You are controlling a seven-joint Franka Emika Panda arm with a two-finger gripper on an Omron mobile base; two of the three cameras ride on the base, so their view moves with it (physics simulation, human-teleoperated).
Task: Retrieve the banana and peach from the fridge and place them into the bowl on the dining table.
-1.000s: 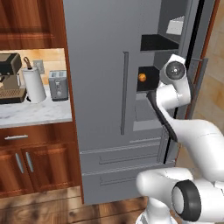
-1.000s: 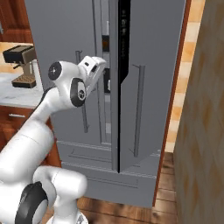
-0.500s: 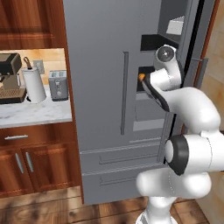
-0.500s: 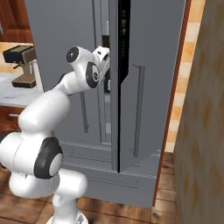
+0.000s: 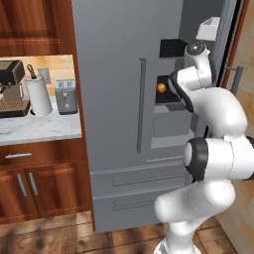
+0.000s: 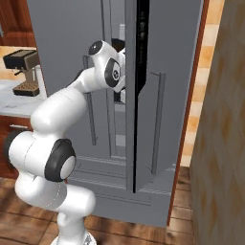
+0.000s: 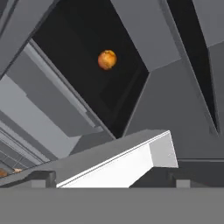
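Note:
The grey fridge (image 5: pixel 114 99) stands with its right door (image 6: pixel 162 95) swung open. The peach (image 5: pixel 161 88), a small round orange fruit, rests on a dark inner shelf. My arm reaches into the opening beside it. In the hand view the peach (image 7: pixel 107 59) lies ahead in the dark compartment, well apart from my gripper (image 7: pixel 113 178), which is open with nothing held. A white door bin (image 7: pixel 131 162) crosses just in front of the fingertips (image 7: pixel 43 177). The banana, the bowl and the dining table are out of view.
Left of the fridge, a wall counter (image 5: pixel 34 130) carries a coffee machine (image 5: pixel 11 87), a paper towel roll (image 5: pixel 37 95) and a toaster (image 5: pixel 65 96), with wooden cabinets (image 5: pixel 30 183) below. A white bin (image 5: pixel 208 27) hangs high inside. A tan wall (image 6: pixel 222 143) closes the right side.
The arm has swung up and forward, carrying the hand from in front of the doors into the fridge opening. The fridge's right door has swung further open, the peach has stayed put, and the jaws stayed open.

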